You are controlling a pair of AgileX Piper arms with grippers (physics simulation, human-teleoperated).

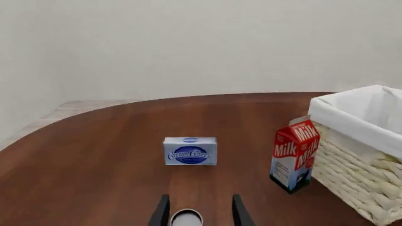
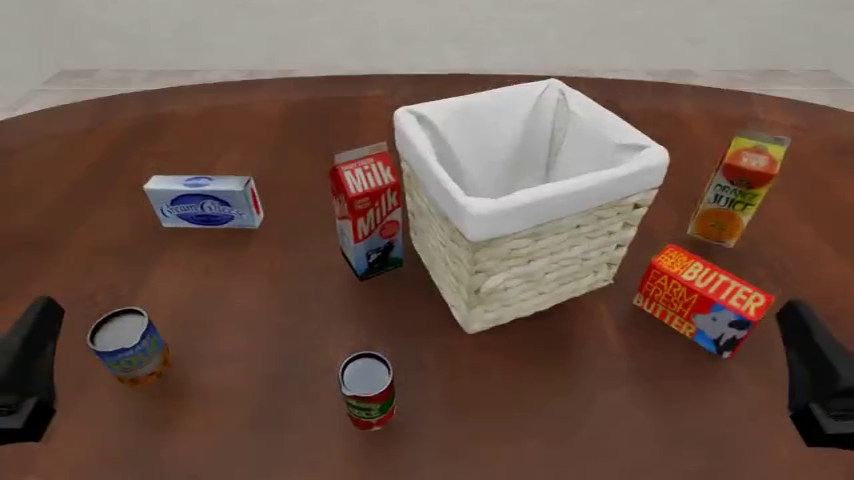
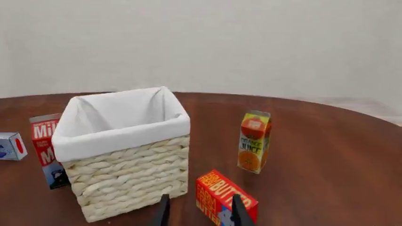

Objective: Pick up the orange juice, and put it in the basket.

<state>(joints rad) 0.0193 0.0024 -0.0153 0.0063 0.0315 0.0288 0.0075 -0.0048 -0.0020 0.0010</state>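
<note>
The tabletop (image 2: 267, 330) is a round brown wooden surface carrying everything, with both arms parked at its near edge, at about 7 and 5 o'clock in the front view.

The basket (image 2: 534, 255) sits near the middle, slightly toward 1 o'clock, its mouth open upward and its white cloth folded over the rim. Being central, it looks reachable by either arm.

The orange juice (image 2: 738, 190) stands upright at about 2 o'clock, well apart from the basket and on the right arm's side, so that arm seems the natural one for the pick. Nothing touches the carton, and the task looks not yet begun.

The milk carton (image 2: 368, 210) stands upright just beside the basket's 9 o'clock wall. The butter box (image 2: 703, 300) lies tilted at about 4 o'clock, between the right arm and the juice; a low reach may have to pass over it.

The cream cheese box (image 2: 203, 201) sits at 10 o'clock. Two cans stand near the front: one (image 2: 128, 345) at 8 o'clock, another (image 2: 367, 388) at 6 o'clock.

The right gripper (image 3: 199, 212) has its jaws apart and holds nothing, pointing toward the butter box and basket. The left gripper (image 1: 199, 212) also has its jaws apart, with a can top showing between them below, not gripped as far as I can judge.
</note>
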